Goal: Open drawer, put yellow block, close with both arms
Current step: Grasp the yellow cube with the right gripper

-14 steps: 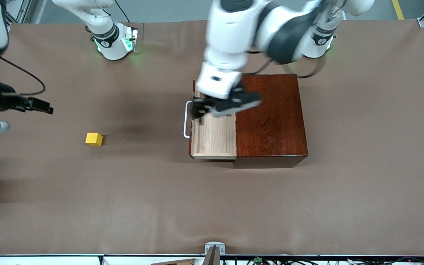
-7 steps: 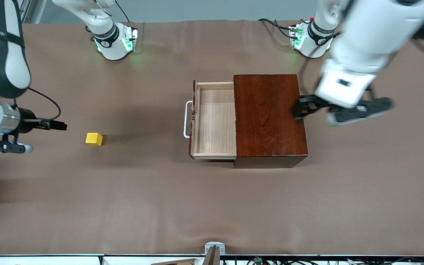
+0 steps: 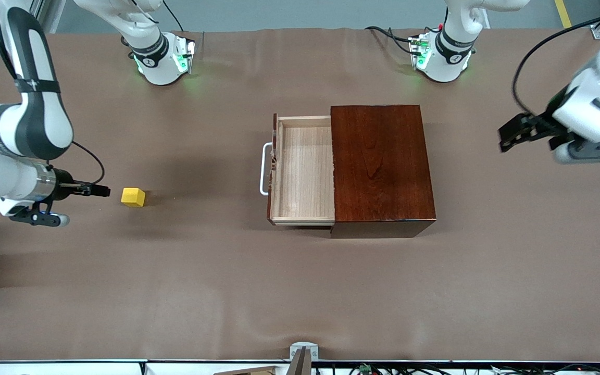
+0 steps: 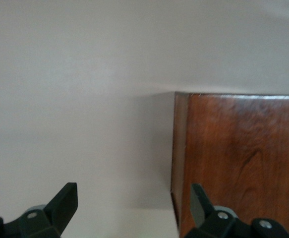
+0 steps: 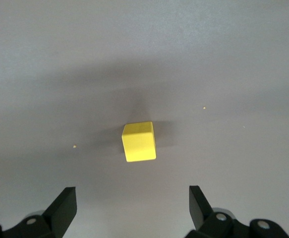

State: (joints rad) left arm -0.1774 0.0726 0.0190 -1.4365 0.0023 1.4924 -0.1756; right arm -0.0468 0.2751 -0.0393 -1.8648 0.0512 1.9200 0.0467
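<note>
1. Front view: we are looking at the yellow block (image 3: 133,197) sitting on the tabletop (image 3: 300,291) toward the right arm's end, well apart from the drawer (image 3: 302,169). The right pincer (image 3: 97,191) is hanging well above the tabletop, to the side of the block, on the side away from the drawer, so the block is lying straight ahead of its tips. We are judging the right arm to be much the nearer one for the pick. From this view we cannot tell how wide its jaws are standing.

2. Front view, containers: the drawer is standing pulled out of the dark box (image 3: 380,166) toward the right arm's end, its white handle (image 3: 264,169) leading. Its pale wooden floor is showing bare; nothing is lying in it. The left pincer (image 3: 519,136) is hovering over the tabletop toward the left arm's end, well apart from the box, and we are taking that arm to be waiting.

3. Left wrist view: we are seeing the left pincer (image 4: 134,206) with its jaws spread wide and nothing between them. A corner of the dark box (image 4: 238,163) is showing ahead of it, with bare tabletop beside it.

4. Right wrist view: the right pincer (image 5: 133,206) is standing wide open and empty. The yellow block (image 5: 139,142) is lying ahead of the fingertips (image 5: 65,201), roughly centred on the gap and slightly skewed to the jaws. Being a cube, it is offering no long axis. We are judging that the coming move needs a long descent to bracket it before closing.
</note>
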